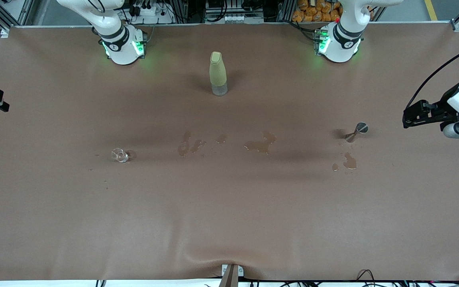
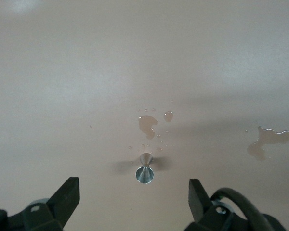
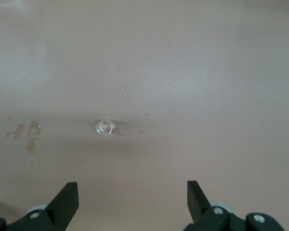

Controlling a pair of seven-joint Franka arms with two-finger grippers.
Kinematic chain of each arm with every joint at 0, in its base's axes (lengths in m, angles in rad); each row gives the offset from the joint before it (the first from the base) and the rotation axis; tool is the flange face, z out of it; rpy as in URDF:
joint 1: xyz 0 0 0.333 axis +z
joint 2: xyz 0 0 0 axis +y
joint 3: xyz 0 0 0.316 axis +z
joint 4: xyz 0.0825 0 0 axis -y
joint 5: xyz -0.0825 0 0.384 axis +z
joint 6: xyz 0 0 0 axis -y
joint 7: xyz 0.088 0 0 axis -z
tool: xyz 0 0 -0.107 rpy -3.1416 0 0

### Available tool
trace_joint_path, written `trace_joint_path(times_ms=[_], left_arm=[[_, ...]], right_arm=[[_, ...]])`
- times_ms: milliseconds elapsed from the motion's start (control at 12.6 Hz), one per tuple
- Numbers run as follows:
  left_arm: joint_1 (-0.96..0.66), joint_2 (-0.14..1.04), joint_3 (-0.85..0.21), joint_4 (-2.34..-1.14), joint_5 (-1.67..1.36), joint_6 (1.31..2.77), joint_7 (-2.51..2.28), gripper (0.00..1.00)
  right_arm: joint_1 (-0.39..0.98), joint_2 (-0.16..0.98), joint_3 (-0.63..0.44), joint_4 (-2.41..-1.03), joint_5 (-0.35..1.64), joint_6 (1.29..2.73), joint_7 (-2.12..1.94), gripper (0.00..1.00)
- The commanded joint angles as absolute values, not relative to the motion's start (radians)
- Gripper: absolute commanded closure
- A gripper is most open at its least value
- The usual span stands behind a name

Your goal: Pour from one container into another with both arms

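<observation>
The silver jigger [image 1: 357, 131] stands on the brown table toward the left arm's end. In the left wrist view the jigger [image 2: 144, 171] shows its open cone mouth. My left gripper [image 1: 408, 118] hangs open beside it at the table's end, apart from it; in its own view the left gripper [image 2: 133, 195] holds nothing. The clear glass cup [image 1: 120, 155] sits toward the right arm's end and shows small as the cup [image 3: 104, 127] in the right wrist view. My right gripper [image 1: 3, 106] is open at that table end, and the right gripper [image 3: 131, 195] is empty.
A tall yellow-green bottle [image 1: 218, 73] stands mid-table between the arm bases. Wet puddles mark the cloth: a puddle [image 1: 261, 143] and a puddle [image 1: 191, 145] in the middle, and a puddle [image 1: 349, 161] just nearer the front camera than the jigger, seen as the puddle [image 2: 148, 125].
</observation>
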State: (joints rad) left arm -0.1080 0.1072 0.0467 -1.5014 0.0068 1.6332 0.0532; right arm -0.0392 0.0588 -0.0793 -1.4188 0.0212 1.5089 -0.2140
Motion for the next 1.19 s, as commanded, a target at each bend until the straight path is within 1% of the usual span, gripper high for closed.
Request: trace_joint_path(times_ms=[0, 476, 952, 1111], left_arm=[[-0.112, 0.103, 0.052, -1.508, -0.006, 1.634, 0.1, 0.0], [-0.112, 0.101, 0.052, -1.509, -0.008, 1.634, 0.101, 0.0], [-0.11, 0.1, 0.052, -1.509, -0.008, 1.634, 0.104, 0.0], [-0.104, 0.098, 0.051, -1.514, -0.009, 1.631, 0.174, 0.0]], right_arm=[[-0.044, 0.072, -0.077, -1.39, 0.018, 1.5, -0.198, 0.0], [-0.044, 0.072, -0.077, -1.39, 0.023, 1.5, -0.106, 0.0], [-0.044, 0.072, -0.077, -1.39, 0.025, 1.5, -0.101, 0.0], [-0.044, 0.072, -0.077, -1.39, 0.025, 1.499, -0.101, 0.0]])
